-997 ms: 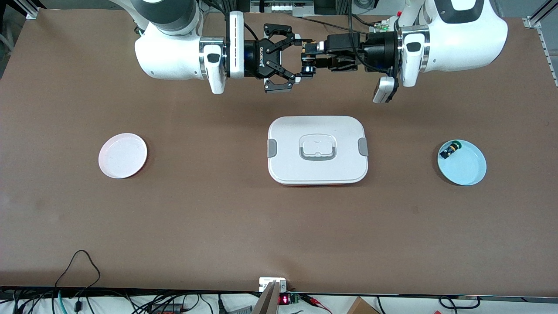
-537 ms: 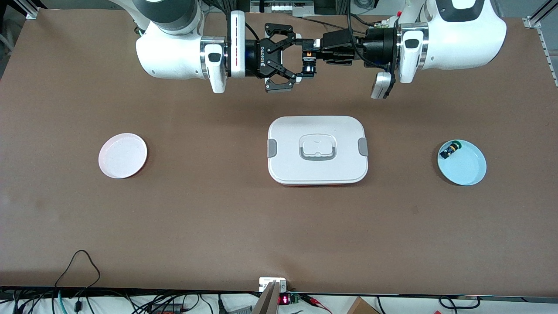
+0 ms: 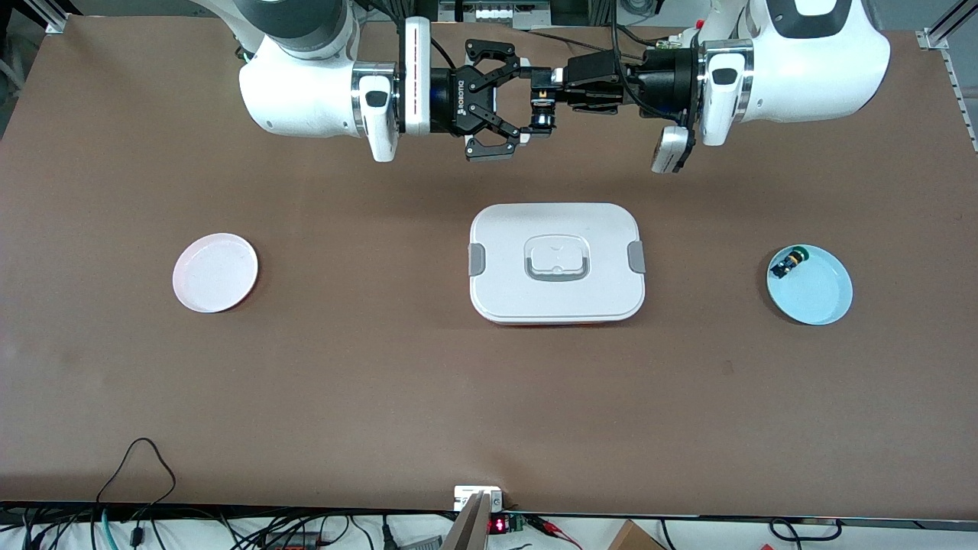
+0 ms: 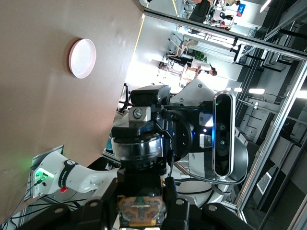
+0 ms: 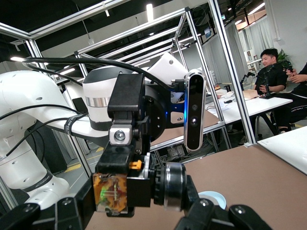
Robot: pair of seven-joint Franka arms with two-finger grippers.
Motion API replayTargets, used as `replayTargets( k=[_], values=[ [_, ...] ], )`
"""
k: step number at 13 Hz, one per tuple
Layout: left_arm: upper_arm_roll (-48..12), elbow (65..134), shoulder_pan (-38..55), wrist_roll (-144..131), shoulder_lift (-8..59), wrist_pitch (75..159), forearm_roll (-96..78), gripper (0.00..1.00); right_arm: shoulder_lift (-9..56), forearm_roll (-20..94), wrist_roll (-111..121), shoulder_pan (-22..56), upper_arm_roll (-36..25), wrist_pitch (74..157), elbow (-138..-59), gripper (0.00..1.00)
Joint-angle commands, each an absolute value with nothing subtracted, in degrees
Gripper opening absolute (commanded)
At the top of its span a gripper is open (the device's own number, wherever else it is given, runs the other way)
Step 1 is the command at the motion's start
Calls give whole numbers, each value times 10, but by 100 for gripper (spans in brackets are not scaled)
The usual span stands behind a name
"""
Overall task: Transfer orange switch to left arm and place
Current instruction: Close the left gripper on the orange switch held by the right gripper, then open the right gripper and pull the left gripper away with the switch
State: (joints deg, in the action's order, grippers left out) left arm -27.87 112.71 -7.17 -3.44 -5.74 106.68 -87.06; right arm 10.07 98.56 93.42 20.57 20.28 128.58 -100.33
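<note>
The orange switch [image 3: 542,107] is up in the air over the table between the box [image 3: 556,262] and the robots' bases. My left gripper [image 3: 544,92] is shut on its orange end. In the left wrist view the switch [image 4: 141,213] sits clamped between my left gripper [image 4: 141,201] fingers. My right gripper [image 3: 526,105] is shut too, its two fingers gripping either side of the switch's black body. In the right wrist view the switch [image 5: 139,187] is held between the closed fingers of my right gripper [image 5: 120,215], with the left gripper [image 5: 125,120] holding it from above.
The white box lies at the table's middle, nearer the front camera than both grippers. A pale blue plate [image 3: 821,302] at the left arm's end holds a small black switch with a green cap [image 3: 787,264]. A white plate [image 3: 215,273] lies at the right arm's end.
The left gripper has shifted slightly toward the robots' bases, and the left wrist has turned. The right gripper stays shut on the switch; the left has just closed on it.
</note>
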Motion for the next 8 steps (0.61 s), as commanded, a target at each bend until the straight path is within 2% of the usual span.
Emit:
replayTargets(
  k=[1,8],
  values=[
    [-273,1136,-96,-30,-74,1044,-875,20,89,997,940,206,204,1294,-1007,100],
    [-272,1134,-116,-25,-71,1029,-859,20,87,997,938,204,204,1289,-1010,100]
  ],
)
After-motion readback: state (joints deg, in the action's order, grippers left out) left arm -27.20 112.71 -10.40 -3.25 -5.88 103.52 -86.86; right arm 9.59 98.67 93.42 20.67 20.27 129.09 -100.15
